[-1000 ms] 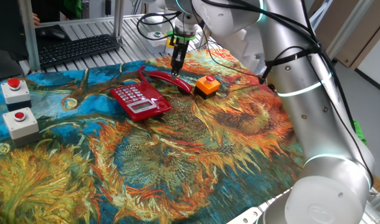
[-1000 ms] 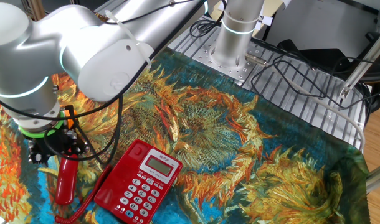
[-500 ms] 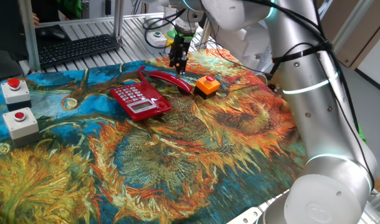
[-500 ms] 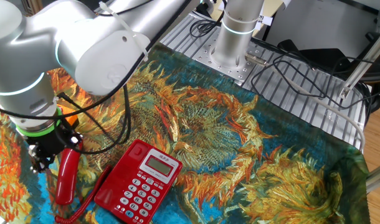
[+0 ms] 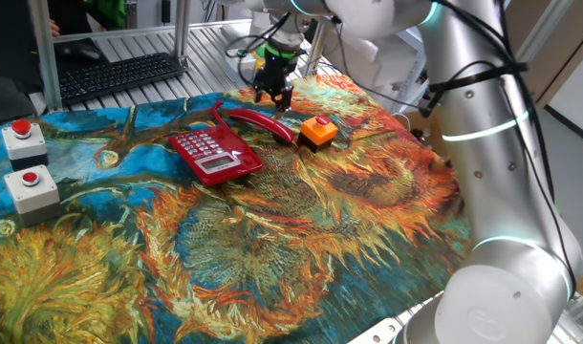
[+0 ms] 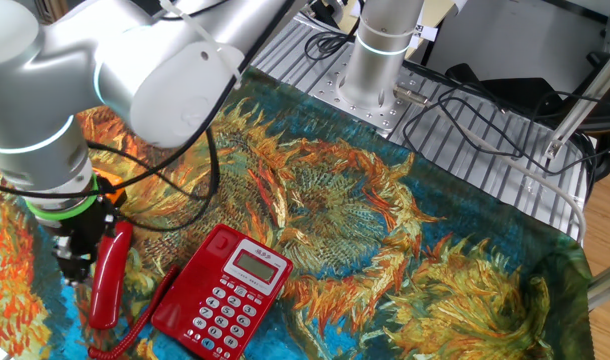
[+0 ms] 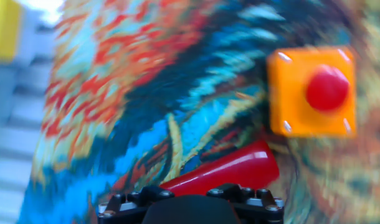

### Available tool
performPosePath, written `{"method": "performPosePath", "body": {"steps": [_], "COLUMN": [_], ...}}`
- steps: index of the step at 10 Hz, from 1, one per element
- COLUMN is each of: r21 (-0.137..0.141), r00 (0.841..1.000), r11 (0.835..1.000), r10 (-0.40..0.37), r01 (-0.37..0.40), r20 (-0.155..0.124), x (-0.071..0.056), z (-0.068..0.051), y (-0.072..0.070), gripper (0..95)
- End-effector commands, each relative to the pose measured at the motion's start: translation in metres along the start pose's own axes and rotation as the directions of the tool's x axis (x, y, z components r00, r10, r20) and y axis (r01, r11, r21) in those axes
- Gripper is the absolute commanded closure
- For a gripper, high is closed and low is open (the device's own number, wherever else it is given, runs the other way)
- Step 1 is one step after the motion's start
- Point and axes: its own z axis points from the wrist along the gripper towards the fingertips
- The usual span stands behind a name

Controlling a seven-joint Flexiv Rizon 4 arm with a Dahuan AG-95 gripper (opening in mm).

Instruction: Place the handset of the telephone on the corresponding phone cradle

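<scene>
handset [image 5: 261, 122] on cloth [image 5: 301, 229] behind telephone [image 5: 213, 155], button box [image 5: 317, 132] just right

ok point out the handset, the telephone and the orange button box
handset [image 5: 263, 122], one fixed view, middle of the red bar
telephone [image 6: 223, 292], the other fixed view, red body between screen and keypad
orange button box [image 7: 289, 93], hand view, orange top face left of the red button

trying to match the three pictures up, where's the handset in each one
One fixed view: handset lies upper middle, behind the phone.
The other fixed view: lower left, left of the phone, under the arm.
Hand view: one end at bottom centre.
Shared landmark: the orange box; hidden in the other fixed view.
</scene>
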Motion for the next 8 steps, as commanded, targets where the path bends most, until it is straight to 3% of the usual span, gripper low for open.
{"method": "performPosePath", "body": {"steps": [1, 3, 4, 6, 8], "r21": [0.03, 0.073, 0.078, 0.095, 0.106], "r00": [0.542, 0.466, 0.432, 0.387, 0.355], "r11": [0.542, 0.468, 0.435, 0.39, 0.359], "r10": [-0.84, -0.884, -0.9, -0.921, -0.933], "r01": [0.84, 0.881, 0.897, 0.916, 0.927], "r20": [0.022, 0.043, 0.047, 0.052, 0.06], "x": [-0.001, 0.0, 0.001, 0.002, 0.003], "z": [0.001, 0.007, 0.01, 0.016, 0.022], "y": [0.004, 0.007, 0.008, 0.009, 0.011], "gripper": [19.0, 19.0, 19.0, 19.0, 19.0]}}
